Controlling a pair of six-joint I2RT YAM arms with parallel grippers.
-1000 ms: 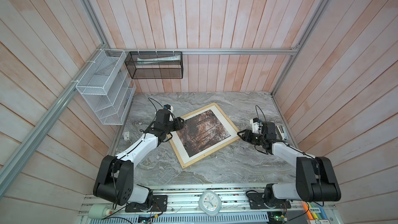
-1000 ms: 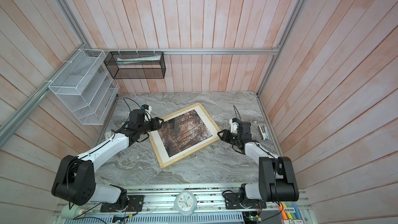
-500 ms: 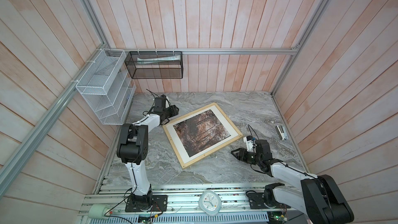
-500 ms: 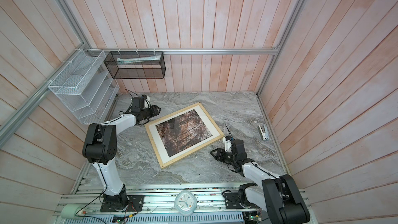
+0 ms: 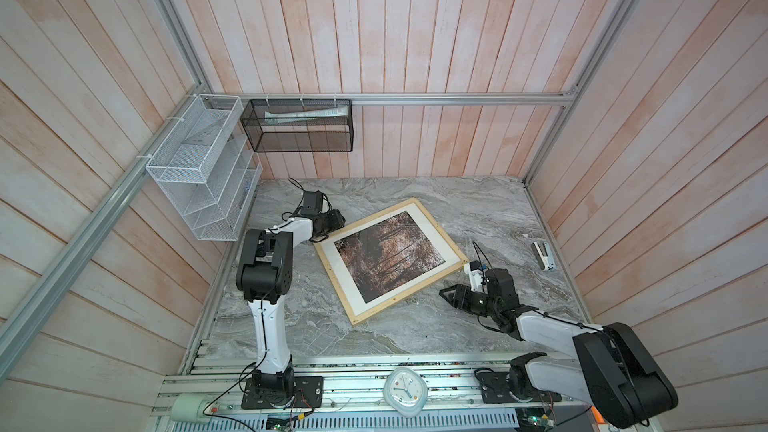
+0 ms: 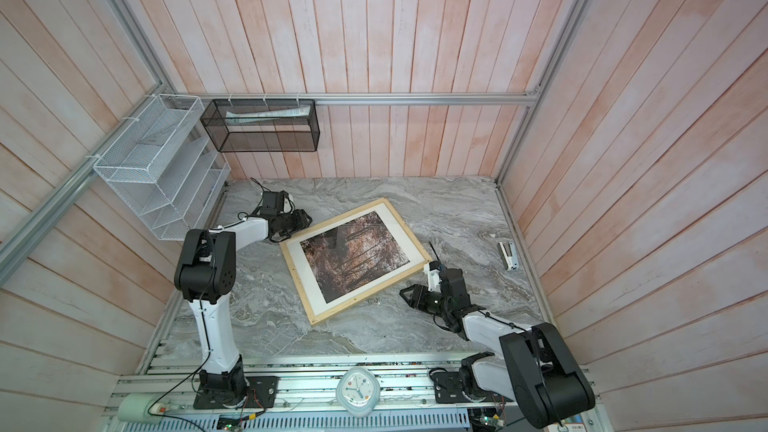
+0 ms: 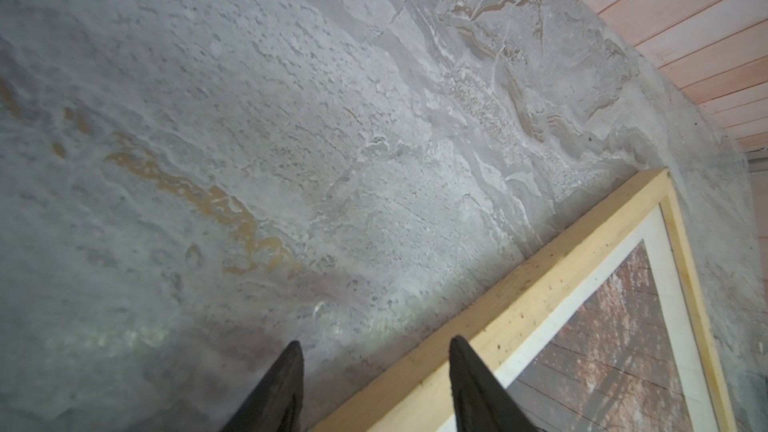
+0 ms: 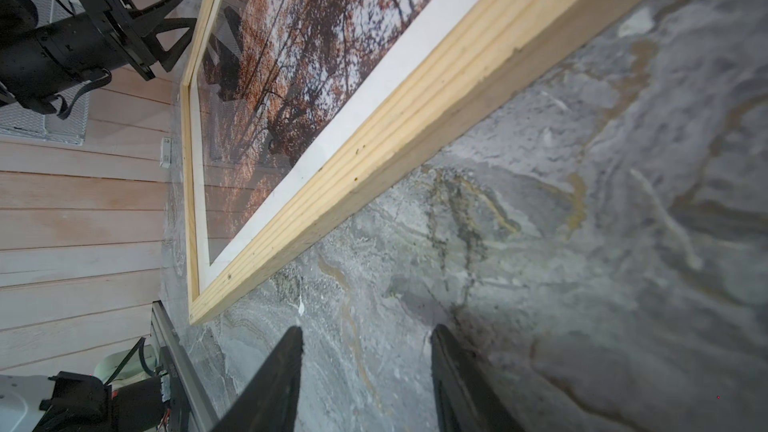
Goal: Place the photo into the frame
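The frame (image 5: 335,283) (image 6: 297,284), of pale wood, lies flat and turned askew on the marble table. Inside it the photo (image 5: 390,257) (image 6: 355,257) of an autumn forest faces up with a white border around it. My left gripper (image 5: 337,222) (image 6: 305,222) is open at the frame's far left corner; in the left wrist view (image 7: 376,342) one finger hangs over the wooden slat (image 7: 540,284) and holds nothing. My right gripper (image 5: 446,295) (image 6: 405,292) stands open over bare marble, a little off the frame's near right side (image 8: 415,118).
A small white stapler-like thing (image 5: 542,255) lies by the table's right edge. A white wire rack (image 5: 199,168) and a black mesh basket (image 5: 299,126) hang on the walls at the back left. A clock (image 5: 405,392) sits on the front rail.
The right gripper has come away from the frame's right corner. The left arm folded up with its gripper going farther back; the right gripper drew toward the front. The frame stays put.
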